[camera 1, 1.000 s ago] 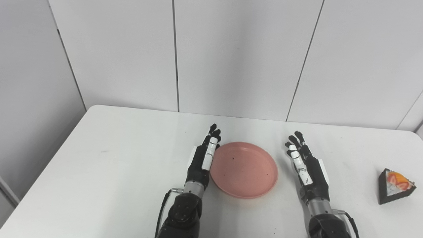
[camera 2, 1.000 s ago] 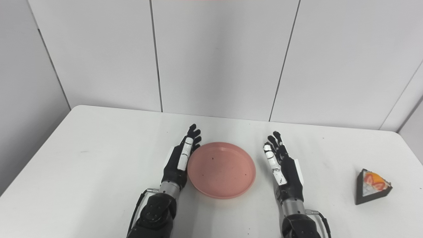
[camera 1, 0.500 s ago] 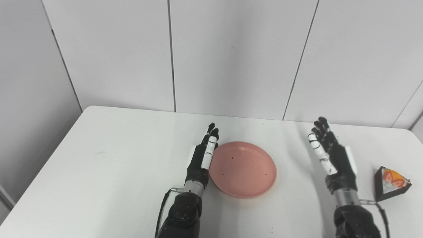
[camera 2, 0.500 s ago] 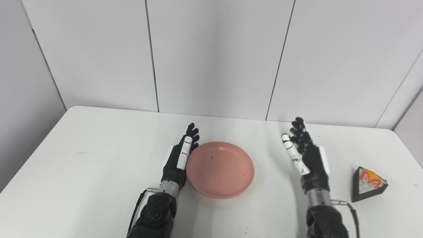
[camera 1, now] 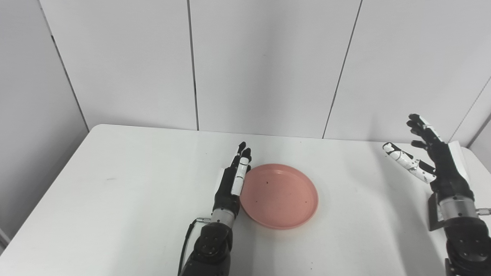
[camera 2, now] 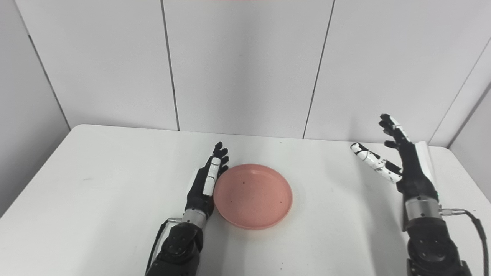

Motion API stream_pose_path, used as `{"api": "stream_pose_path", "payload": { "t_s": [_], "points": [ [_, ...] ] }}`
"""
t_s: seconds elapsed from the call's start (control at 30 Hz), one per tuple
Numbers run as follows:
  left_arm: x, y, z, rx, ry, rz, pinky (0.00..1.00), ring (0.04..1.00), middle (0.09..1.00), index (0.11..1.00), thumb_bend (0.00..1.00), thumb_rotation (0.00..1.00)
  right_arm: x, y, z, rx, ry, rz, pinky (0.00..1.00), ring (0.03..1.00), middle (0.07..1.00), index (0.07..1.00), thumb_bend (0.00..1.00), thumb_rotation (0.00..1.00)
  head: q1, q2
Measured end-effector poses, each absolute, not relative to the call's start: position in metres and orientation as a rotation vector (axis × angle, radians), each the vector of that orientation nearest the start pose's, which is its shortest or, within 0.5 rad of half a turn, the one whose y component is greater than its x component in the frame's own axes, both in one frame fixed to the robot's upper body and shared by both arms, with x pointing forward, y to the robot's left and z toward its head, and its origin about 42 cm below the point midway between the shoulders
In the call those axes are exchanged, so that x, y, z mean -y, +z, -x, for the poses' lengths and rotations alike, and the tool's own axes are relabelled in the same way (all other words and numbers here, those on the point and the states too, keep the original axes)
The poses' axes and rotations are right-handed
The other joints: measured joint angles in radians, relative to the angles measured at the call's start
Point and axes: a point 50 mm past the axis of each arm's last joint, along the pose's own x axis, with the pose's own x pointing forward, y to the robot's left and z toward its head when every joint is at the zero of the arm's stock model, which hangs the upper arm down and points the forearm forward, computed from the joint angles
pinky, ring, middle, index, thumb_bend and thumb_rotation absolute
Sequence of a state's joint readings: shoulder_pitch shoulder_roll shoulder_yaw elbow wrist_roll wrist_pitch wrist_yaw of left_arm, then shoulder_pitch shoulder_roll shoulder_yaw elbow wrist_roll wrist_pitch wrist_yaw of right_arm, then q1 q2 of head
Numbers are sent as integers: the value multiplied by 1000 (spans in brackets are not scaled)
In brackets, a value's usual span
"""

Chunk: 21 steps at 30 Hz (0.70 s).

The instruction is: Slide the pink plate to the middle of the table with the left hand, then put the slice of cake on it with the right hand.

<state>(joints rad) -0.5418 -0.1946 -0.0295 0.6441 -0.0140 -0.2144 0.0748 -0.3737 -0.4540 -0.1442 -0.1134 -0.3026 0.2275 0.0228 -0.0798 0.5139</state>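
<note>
Two hands empty, fingers spread: left hand (camera 1: 231,183) edge-on against the pink plate (camera 1: 279,196); right hand (camera 1: 433,161) raised near the worktop's (camera 1: 115,199) right edge.

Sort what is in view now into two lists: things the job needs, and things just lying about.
Needed for the job:
pink plate
left hand, edge against the plate's left rim
right hand, open, raised at far right
cake slice: almost wholly hidden behind the right arm

Lying about:
nothing on the white table

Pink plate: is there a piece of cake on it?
No, the pink plate is bare, showing only a few tiny dark specks on its surface.
</note>
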Motion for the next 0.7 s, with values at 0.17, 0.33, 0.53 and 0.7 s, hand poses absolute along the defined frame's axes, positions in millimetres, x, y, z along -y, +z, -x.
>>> {"api": "stream_pose_path", "payload": {
  "t_s": [0.17,0.33,0.53,0.7],
  "points": [
    [-69,129,-427,80,-176,147,929,939,947,940,653,1000,368,288,-372,228,-284,780,717,813,843,863,672,466,-61,-5],
    [-70,129,-427,81,-182,146,933,936,943,933,666,1000,370,289,-371,132,-263,872,706,806,835,860,714,452,-97,-5],
    [-74,129,-428,82,-189,166,951,947,951,946,646,1000,377,292,-369,43,-283,998,726,836,856,855,767,452,-135,2],
    [-78,129,-429,84,-193,168,960,951,957,954,665,1000,379,290,-369,-22,-288,1107,725,833,859,857,817,511,-163,3]
  ]
}}
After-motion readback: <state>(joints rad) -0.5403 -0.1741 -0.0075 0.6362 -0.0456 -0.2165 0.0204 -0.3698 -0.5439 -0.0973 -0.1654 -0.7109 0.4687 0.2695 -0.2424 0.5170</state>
